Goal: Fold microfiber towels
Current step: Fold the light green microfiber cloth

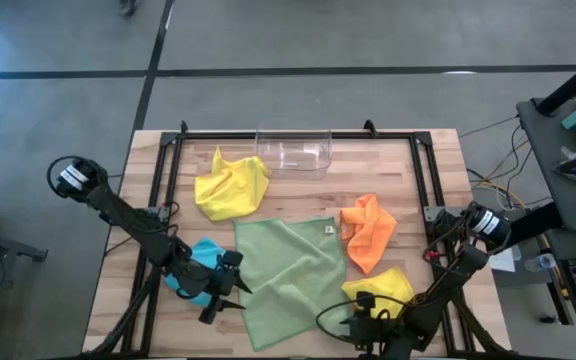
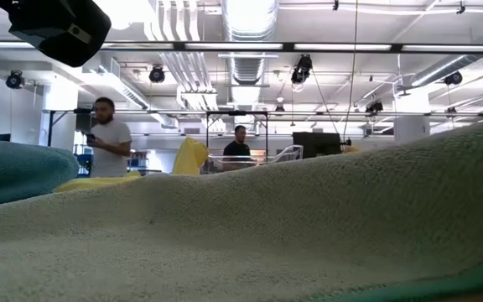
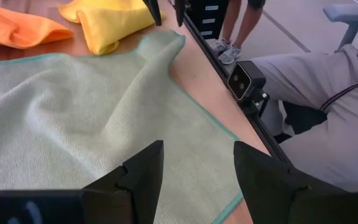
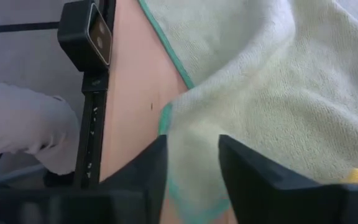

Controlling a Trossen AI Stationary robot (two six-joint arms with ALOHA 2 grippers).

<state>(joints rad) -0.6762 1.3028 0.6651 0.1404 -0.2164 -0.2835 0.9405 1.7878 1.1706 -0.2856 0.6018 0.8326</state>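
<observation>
Green towel (image 1: 290,275) spread flat mid-table. Left gripper (image 3: 192,177) at its left edge, jaws apart, empty. Right gripper (image 4: 192,163) at its front right corner, jaws apart over hem. Blue towel (image 1: 200,262) left; yellow towels (image 1: 230,186), orange towel (image 1: 369,233) beyond.

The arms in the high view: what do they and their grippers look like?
Both arms are black with jointed links. The left arm carries a round base with a white label; the right arm has one too, with loose cables beside it. Each gripper has two flat, dark fingers.
</observation>
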